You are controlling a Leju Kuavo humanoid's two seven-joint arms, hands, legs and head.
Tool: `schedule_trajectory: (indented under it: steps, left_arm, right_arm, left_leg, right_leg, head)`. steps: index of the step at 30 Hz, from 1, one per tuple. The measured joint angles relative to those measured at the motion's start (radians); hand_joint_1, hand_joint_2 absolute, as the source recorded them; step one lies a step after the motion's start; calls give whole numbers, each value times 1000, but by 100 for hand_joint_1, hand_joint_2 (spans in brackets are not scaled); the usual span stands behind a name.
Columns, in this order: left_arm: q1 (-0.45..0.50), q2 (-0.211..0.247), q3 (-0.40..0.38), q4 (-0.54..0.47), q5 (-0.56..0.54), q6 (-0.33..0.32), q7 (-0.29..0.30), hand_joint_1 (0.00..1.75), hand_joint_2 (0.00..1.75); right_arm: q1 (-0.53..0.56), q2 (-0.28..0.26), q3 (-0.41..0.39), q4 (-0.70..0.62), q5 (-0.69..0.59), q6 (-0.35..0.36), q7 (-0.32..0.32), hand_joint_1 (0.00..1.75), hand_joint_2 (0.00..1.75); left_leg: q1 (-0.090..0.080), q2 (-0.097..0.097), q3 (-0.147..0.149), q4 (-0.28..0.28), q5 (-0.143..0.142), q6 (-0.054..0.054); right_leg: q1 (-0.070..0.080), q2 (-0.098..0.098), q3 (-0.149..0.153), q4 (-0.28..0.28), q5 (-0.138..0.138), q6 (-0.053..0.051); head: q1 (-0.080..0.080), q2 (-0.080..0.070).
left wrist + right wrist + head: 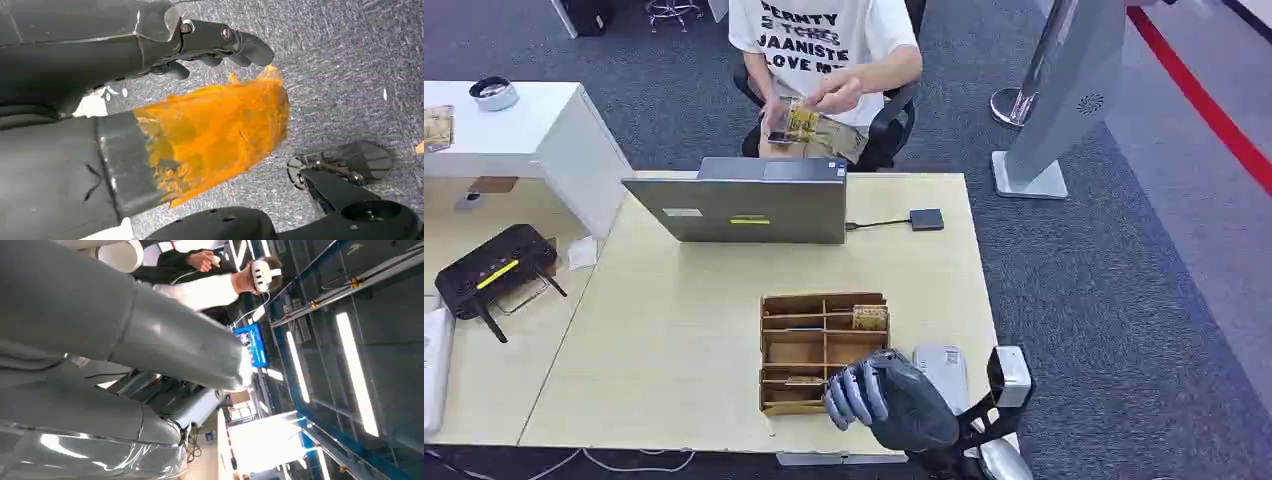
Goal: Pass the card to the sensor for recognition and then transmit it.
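The right hand [876, 392] is turned upward at the wooden organizer's [824, 350] near right corner, fingers curled in, holding nothing I can see. A patterned card [870, 317] stands in the organizer's far right compartment. The left hand [220, 42] hangs over carpet; whether it grips anything I cannot tell

Beige table [674, 340] on grey carpet [1124, 300].

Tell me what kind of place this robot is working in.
Probably an office or lab demo area: a desk with a laptop, a router, grey carpet, and a person seated in an office chair.
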Motion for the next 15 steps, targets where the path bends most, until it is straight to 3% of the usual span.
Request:
schedule_trajectory:
  steps: [1,2,8,15]
  left_arm:
    - [-1,-2,0,0,2,0,3,0,0]
    - [-1,-2,0,0,2,0,6,0,0]
    - [-7,-6,0,0,6,0,9,0,0]
    - [-16,-9,-6,0,12,-8,9,0,0]
  right_arm:
    - [0,0,0,0,0,-6,0,0,0]
    - [0,0,0,-2,0,-12,0,0,175]
    - [0,0,0,-10,0,-46,11,0,175]
    - [-1,0,-16,-22,123,-196,20,0,175]
  left_leg:
    - [0,0,0,0,0,0]
    - [0,0,0,0,0,0]
    - [0,0,0,0,0,0]
    - [0,0,0,0,0,0]
  right_leg:
    - [0,0,0,0,0,0]
    - [0,0,0,0,0,0]
    - [0,0,0,0,0,0]
    - [0,0,0,0,0,0]
  head:
    - [0,0]
    - [0,0]
    - [0,0]
    - [0,0]
